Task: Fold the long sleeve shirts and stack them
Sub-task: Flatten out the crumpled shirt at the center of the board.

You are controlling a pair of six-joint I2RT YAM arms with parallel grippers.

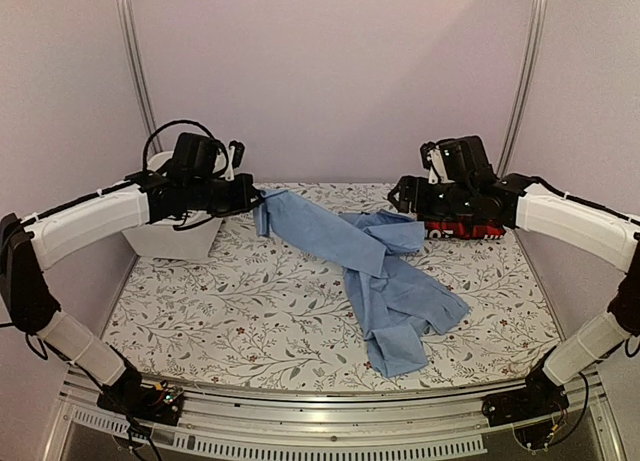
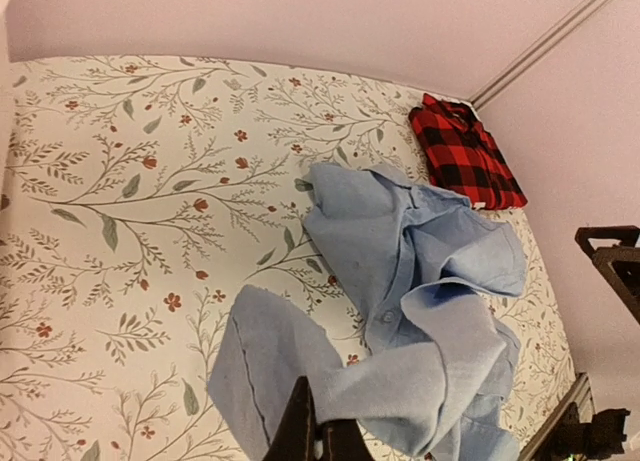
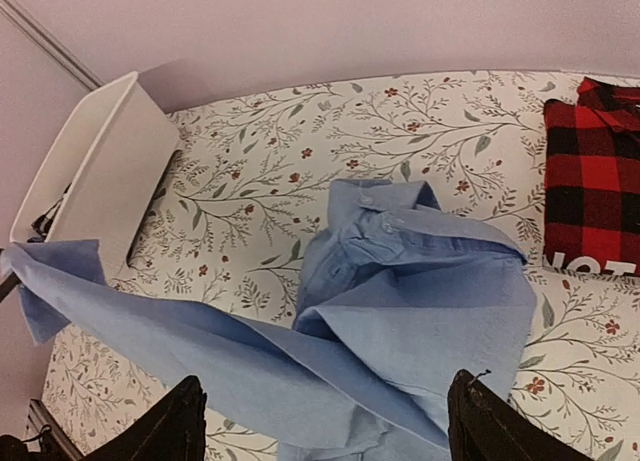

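Top external view shows the left pincer (image 1: pixel 252 195) clenched on one end of the light blue shirt (image 1: pixel 385 271), holding that strip of cloth off the table (image 1: pixel 200 321) near the white bin (image 1: pixel 170 236). The rest of the shirt lies crumpled across the middle, trailing toward the near edge. Left wrist view agrees: blue cloth is pinched between closed fingers. The right pincer (image 1: pixel 405 193) hangs released, its fingers wide apart in its own wrist view, above the far right of the table, where the plaid shirt (image 1: pixel 460 228) lies in a compact folded rectangle. I judge the plaid shirt done and the blue one only at the spreading-out stage. Next, the right pincer probably needs to take a matching edge of the blue shirt, so both arms can pull it flat before any fold.
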